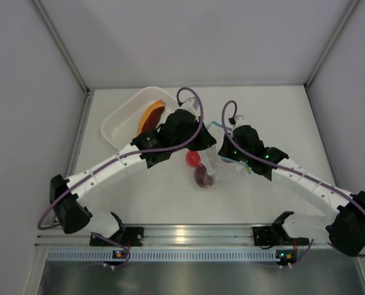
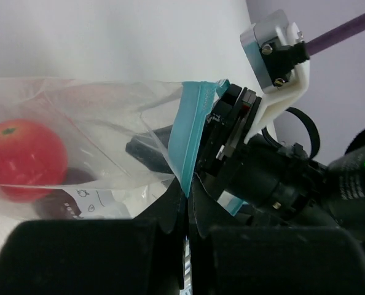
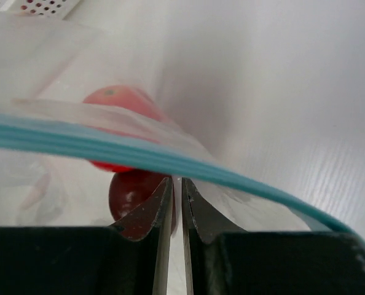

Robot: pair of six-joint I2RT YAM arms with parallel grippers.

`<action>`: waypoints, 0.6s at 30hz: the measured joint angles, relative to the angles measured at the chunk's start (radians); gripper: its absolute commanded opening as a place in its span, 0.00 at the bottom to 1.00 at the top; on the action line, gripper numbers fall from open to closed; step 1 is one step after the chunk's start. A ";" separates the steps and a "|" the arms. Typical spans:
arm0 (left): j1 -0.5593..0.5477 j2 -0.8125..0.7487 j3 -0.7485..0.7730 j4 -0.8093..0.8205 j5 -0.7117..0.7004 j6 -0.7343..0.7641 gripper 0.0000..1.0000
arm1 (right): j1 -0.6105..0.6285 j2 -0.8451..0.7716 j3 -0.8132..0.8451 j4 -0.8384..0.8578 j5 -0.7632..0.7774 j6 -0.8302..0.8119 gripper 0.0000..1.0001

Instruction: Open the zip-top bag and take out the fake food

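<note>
The clear zip-top bag (image 1: pixel 214 165) hangs between my two grippers above the table. My left gripper (image 2: pixel 188 192) is shut on its light blue zip strip (image 2: pixel 192 132). My right gripper (image 3: pixel 177 182) is shut inside the bag's open mouth, just past the zip strip (image 3: pixel 170 161). The red tomato (image 1: pixel 193 158) and the dark brown doughnut (image 1: pixel 203 177) lie inside the bag; both show in the right wrist view, tomato (image 3: pixel 115 97) above doughnut (image 3: pixel 132 194). The tomato (image 2: pixel 23 161) also shows in the left wrist view. The orange slice (image 1: pixel 150 117) lies in the basket.
The white perforated basket (image 1: pixel 122 123) stands at the back left, close behind the left arm; its corner shows in the right wrist view (image 3: pixel 47 6). White walls close in the table at back and sides. The right arm's wrist (image 2: pixel 281 178) is right against my left gripper.
</note>
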 measured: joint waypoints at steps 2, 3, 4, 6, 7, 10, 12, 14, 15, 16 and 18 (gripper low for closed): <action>0.000 -0.039 -0.013 0.000 -0.006 0.000 0.00 | -0.006 0.000 0.000 -0.010 0.049 -0.023 0.12; 0.000 -0.057 -0.018 0.000 -0.008 0.000 0.00 | -0.012 0.000 0.000 -0.015 0.069 -0.038 0.13; 0.000 -0.075 -0.025 0.001 -0.008 0.000 0.00 | -0.017 0.000 0.000 -0.024 0.092 -0.052 0.13; 0.000 -0.110 -0.048 0.003 -0.004 0.000 0.00 | -0.034 0.000 0.003 -0.045 0.144 -0.079 0.12; 0.000 -0.124 -0.065 0.010 -0.001 0.001 0.00 | -0.047 0.000 0.012 -0.068 0.179 -0.100 0.12; -0.008 -0.143 -0.121 0.015 0.014 0.001 0.00 | -0.057 0.001 0.061 -0.117 0.274 -0.151 0.14; -0.009 -0.150 -0.161 0.028 0.021 0.000 0.00 | -0.057 0.002 0.095 -0.141 0.309 -0.185 0.16; -0.010 -0.156 -0.197 0.048 0.023 0.000 0.00 | -0.057 0.003 0.116 -0.154 0.305 -0.210 0.19; -0.010 -0.161 -0.215 0.066 0.021 0.000 0.00 | -0.057 0.005 0.120 -0.161 0.291 -0.218 0.20; -0.010 -0.167 -0.233 0.075 0.017 -0.001 0.00 | -0.057 0.009 0.120 -0.166 0.269 -0.223 0.22; -0.010 -0.174 -0.264 0.086 0.006 -0.003 0.00 | -0.055 0.024 0.117 -0.177 0.230 -0.227 0.25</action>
